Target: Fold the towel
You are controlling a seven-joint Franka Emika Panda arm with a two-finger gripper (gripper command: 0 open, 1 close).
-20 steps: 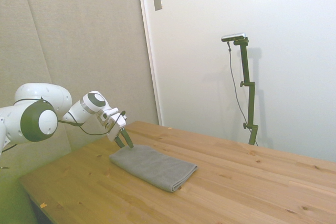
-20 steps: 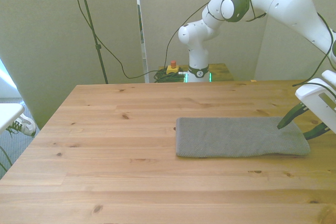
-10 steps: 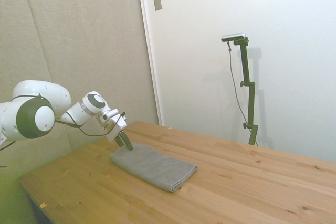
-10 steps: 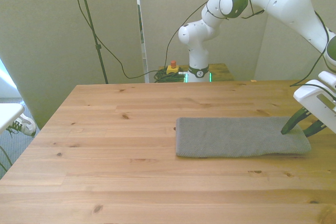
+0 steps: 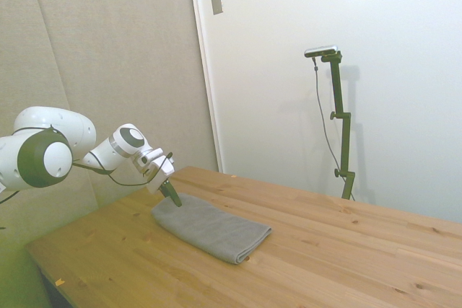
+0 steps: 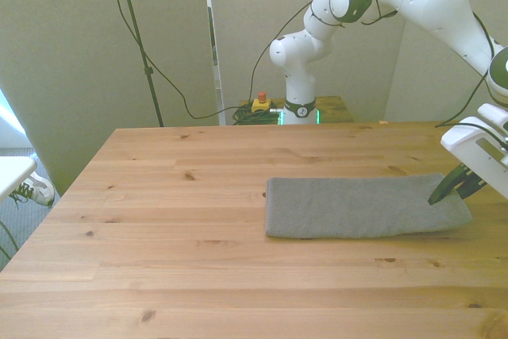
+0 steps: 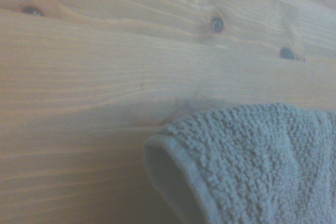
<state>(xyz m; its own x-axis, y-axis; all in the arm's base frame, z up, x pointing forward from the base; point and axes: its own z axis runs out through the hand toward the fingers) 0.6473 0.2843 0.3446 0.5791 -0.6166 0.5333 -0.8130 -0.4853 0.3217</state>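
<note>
The towel (image 6: 361, 207) is lying flat on the table (image 6: 182, 275), toward the front view's right, folded into a long grey strip. The pincer (image 6: 454, 186) is pressing down at the towel's end on the front view's right, its dark fingers drawn together on the cloth's corner, apparently clamped on it.

From the side, the pincer (image 5: 171, 194) is tilting down onto the towel (image 5: 211, 229) at its end nearest the arm, and a small grey plate (image 5: 216, 1) is showing on the wall. The front view is showing a red button (image 6: 261, 98) behind the table and cables hanging there.

The wrist view is showing the towel (image 7: 247, 166) close up: looped pile, a rounded hemmed corner, knots in the table (image 7: 94, 61) beside it.

No writing is readable anywhere.
</note>
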